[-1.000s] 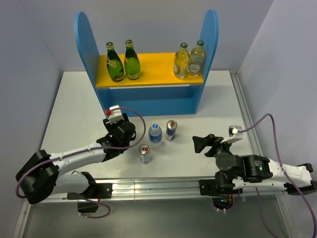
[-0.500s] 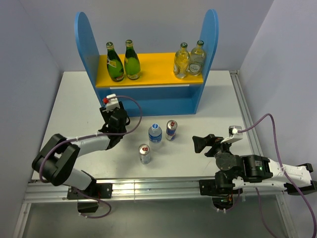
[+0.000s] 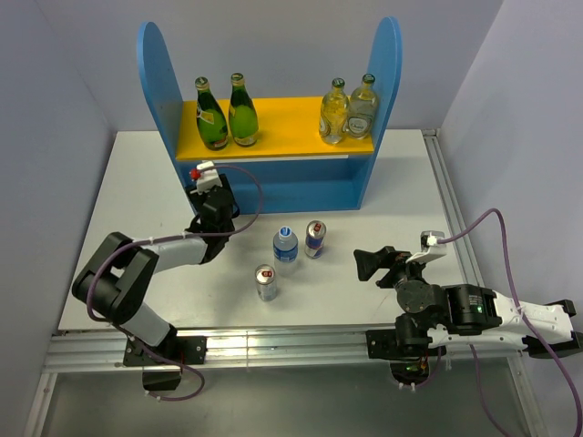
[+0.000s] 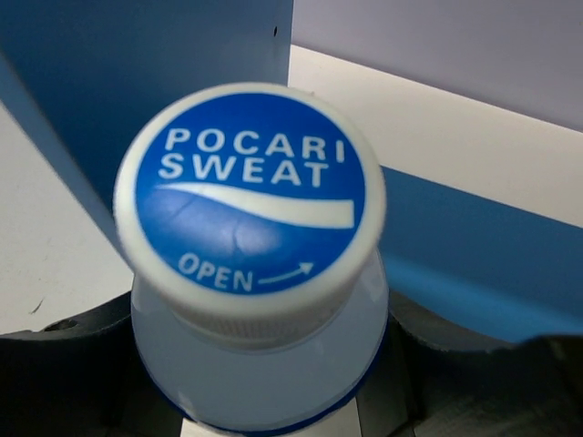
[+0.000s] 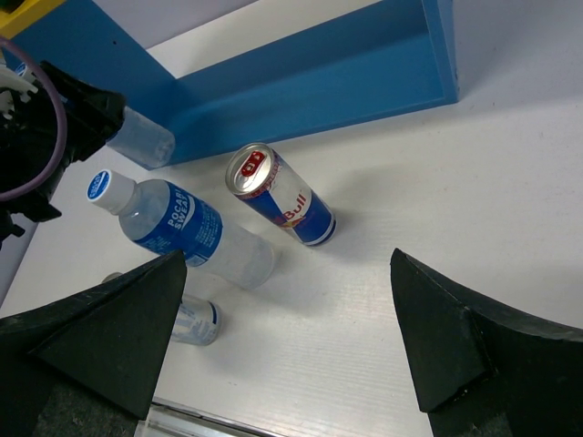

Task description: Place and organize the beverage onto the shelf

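from above, your left pincer point(image 3: 217, 208) has slid off the middle of the white tabletop point(image 3: 137, 182) to the foot of the blue two-level shelf with the yellow-orange upper board point(image 3: 157, 91), beside its left panel. in the left wrist view, it is clamped round a clear blue-capped water bottle point(image 4: 250, 196) with the blue shelf wall just behind, so placing looks close. in the right wrist view, your right pincer point(image 5: 287, 319) gapes wide and empty; the second water bottle point(image 5: 182, 228) and a silver-blue can point(image 5: 282, 200) wait on the tabletop.
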Motion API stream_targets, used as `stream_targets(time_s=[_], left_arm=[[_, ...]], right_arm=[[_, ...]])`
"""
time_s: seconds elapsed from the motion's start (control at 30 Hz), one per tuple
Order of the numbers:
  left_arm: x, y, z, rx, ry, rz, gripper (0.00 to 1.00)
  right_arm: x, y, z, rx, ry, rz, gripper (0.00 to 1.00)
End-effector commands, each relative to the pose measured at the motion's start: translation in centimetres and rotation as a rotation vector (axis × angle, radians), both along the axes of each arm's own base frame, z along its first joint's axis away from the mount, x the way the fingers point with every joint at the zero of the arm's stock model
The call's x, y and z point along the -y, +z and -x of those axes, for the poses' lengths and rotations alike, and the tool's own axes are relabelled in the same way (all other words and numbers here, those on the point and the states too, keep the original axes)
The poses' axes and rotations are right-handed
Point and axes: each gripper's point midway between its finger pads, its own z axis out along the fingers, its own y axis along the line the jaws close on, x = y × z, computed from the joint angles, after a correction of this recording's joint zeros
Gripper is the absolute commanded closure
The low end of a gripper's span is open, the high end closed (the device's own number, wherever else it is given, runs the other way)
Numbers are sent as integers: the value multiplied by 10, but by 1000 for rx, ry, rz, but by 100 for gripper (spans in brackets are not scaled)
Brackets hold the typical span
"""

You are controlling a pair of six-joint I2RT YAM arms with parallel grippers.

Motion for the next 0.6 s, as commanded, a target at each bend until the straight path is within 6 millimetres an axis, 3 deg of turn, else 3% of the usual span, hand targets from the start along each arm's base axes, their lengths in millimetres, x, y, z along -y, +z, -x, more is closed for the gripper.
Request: stream_targets(time_s=[0.0, 0.3, 0.37, 0.4, 0.57], left_arm=[[6, 66, -28, 215, 18, 116, 100], [-2, 39, -57, 169, 54, 114, 100], [-2, 35, -61, 159, 57, 112, 96], [-2, 34, -63, 154, 56, 112, 92], [-1, 28, -65, 122, 42, 101, 45]], right_arm=[[0, 2, -2, 15, -18, -17, 0], [0, 2, -2, 15, -15, -23, 0], [0, 3, -2, 16, -18, -25, 0], [1, 3, -2, 16, -18, -23, 0], [0, 2, -2, 15, -19, -23, 0]])
